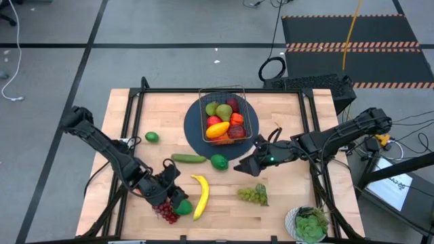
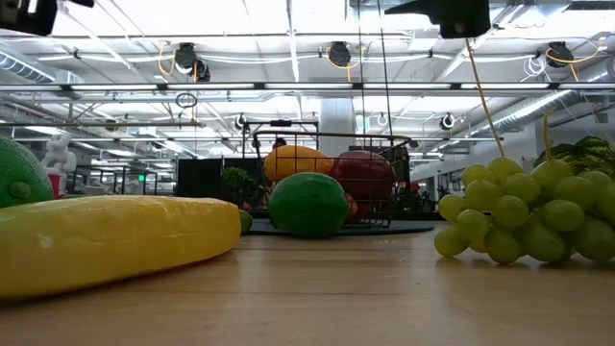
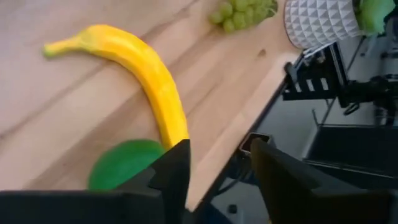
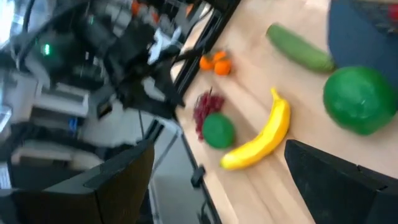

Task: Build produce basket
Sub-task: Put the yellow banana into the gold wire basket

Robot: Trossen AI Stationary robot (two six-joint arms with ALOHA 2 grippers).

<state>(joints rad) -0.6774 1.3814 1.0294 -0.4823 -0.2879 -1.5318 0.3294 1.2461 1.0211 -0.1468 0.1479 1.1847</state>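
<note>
- Partly filled basket [image 1: 226,116] at 12 o'clock of the table on a round dark mat [image 1: 193,129], already holding several fruits.
- Still loose on the wood: banana [image 1: 200,195], cucumber [image 1: 188,158], lime [image 1: 152,137], green grapes [image 1: 252,195], purple grapes [image 1: 166,212].
- Left gripper [image 1: 169,191] raised at 7 o'clock, over the purple grapes and a green fruit [image 1: 182,206]; fingers slightly apart, nothing visibly held.
- Right gripper [image 1: 242,167] at 3 o'clock of centre, fingers spread wide, empty, just beside another green fruit [image 1: 218,161].
- Step in hand, by judgement: picking the next piece.
- Next: closing on one fruit, then carrying toward 12 o'clock.
</note>
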